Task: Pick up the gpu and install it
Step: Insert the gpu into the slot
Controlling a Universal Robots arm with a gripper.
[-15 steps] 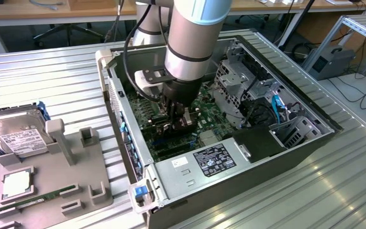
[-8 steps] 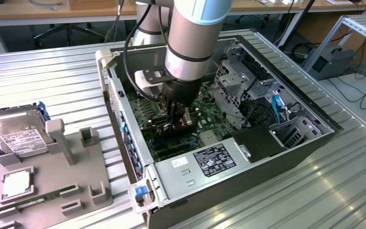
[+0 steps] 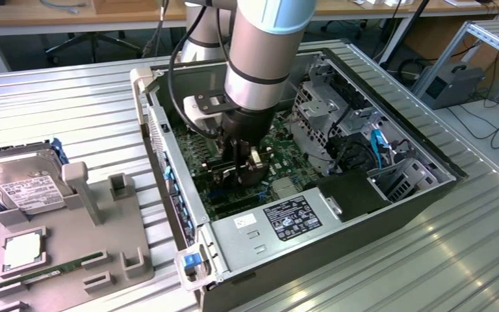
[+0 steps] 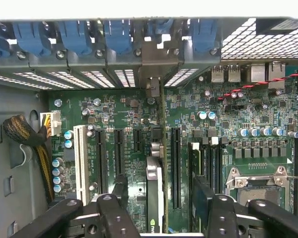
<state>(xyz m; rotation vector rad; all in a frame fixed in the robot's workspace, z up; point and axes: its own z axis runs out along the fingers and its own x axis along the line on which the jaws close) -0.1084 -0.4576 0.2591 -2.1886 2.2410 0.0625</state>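
The gpu (image 4: 156, 163) stands on edge inside the open computer case, in line with a motherboard (image 4: 228, 104) slot. Its pale metal bracket (image 4: 153, 64) sits at the rear slot openings under the blue clips. My gripper (image 4: 159, 186) straddles the card. The left finger (image 4: 120, 187) and right finger (image 4: 202, 196) stand apart from it on either side, so the gripper is open. In the exterior view the gripper (image 3: 242, 170) reaches down into the case (image 3: 423, 188) over the motherboard, and the arm hides most of the card.
The drive cage (image 3: 319, 114) and power supply (image 3: 288, 218) crowd the case interior. Beside the case, a grey fixture (image 3: 115, 260) holds a hard drive (image 3: 24, 185), a CPU (image 3: 24, 250) and a RAM stick (image 3: 46, 273). A cable bundle (image 4: 30, 141) lies by the case wall.
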